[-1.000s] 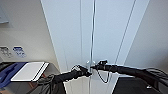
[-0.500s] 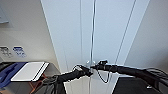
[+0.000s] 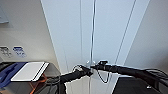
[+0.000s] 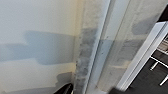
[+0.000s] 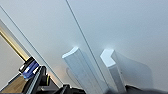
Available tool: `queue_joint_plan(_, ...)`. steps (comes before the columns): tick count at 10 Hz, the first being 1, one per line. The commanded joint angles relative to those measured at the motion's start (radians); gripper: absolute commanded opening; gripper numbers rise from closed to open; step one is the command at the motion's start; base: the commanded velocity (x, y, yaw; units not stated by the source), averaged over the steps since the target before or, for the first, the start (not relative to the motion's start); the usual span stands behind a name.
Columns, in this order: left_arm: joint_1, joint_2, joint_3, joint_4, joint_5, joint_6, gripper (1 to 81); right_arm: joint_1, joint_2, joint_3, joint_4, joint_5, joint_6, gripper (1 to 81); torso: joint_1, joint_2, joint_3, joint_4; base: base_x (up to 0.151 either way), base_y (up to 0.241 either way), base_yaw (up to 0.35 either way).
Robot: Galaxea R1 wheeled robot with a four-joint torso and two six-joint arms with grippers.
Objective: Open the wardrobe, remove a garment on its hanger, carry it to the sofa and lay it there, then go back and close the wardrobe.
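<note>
Wardrobe (image 3: 100, 37) doors stand shut, their seam running straight down the middle of the head view. Both arms reach in at the small white handles (image 5: 82, 68) — the left gripper (image 3: 88, 71) and right gripper (image 3: 96, 67) meet just beside the seam. Neither one is clamped on a handle; whether either is resting against it, I cannot tell; the fingers blur into the door. Judging by this, the opening step is in hand. A pull calls for a firm hold on each handle, then both doors swung outward together — no garment shows yet.
</note>
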Motion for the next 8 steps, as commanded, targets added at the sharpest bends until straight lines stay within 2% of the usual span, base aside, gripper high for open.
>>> queue_joint_plan(1,-0.167,0.029,0.132,-0.001,-0.018,-0.007,81.1,0.159,0.037,0.079,0.013,-0.003,0.006,81.1,0.0,0.0,0.0,0.0,0.0,0.0,0.0)
queue_joint_plan(4,-0.167,0.029,0.239,-0.004,-0.021,-0.012,81.1,0.15,0.025,0.104,0.015,-0.003,0.006,81.1,0.0,0.0,0.0,0.0,0.0,0.0,0.0)
queue_joint_plan(6,-0.167,0.0,0.321,-0.017,-0.019,-0.013,81.1,0.14,0.015,0.114,0.015,-0.001,0.007,81.1,0.001,0.0,0.0,0.0,0.0,0.0,0.0)
queue_joint_plan(8,-0.164,-0.046,0.417,-0.034,-0.019,-0.013,81.1,0.121,-0.003,0.148,0.015,0.031,0.007,81.1,0.001,0.0,0.0,0.0,0.0,0.0,0.0)
